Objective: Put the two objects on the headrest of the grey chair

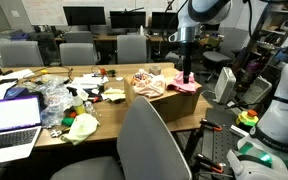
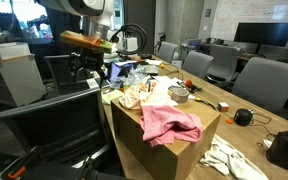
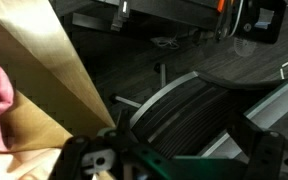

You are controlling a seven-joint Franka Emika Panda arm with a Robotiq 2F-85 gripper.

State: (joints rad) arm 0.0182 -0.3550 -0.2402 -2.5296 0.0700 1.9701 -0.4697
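Observation:
A pink cloth (image 2: pixel 170 122) lies on top of a cardboard box (image 2: pixel 154 150), with a cream patterned cloth (image 2: pixel 134 96) beside it at the box's far edge. Both also show in an exterior view: the pink cloth (image 1: pixel 185 88) and the patterned cloth (image 1: pixel 149 82). My gripper (image 1: pixel 188 75) hangs just past the box's side, above a dark mesh chair back with a grey rim (image 3: pixel 174 105). In the wrist view my gripper (image 3: pixel 179 152) is open and empty, with the box edge (image 3: pixel 44 90) to its left. It also shows in an exterior view (image 2: pixel 92 72).
A large grey chair (image 1: pixel 149 135) stands in the foreground at the cluttered table (image 1: pixel 104 115). A laptop (image 1: pixel 11 118) sits at the table's end. A black chair (image 2: pixel 44 125) stands next to the box. A white cloth (image 2: pixel 229 160) lies on the table, and a grey tape roll (image 2: pixel 243 117) lies on the box.

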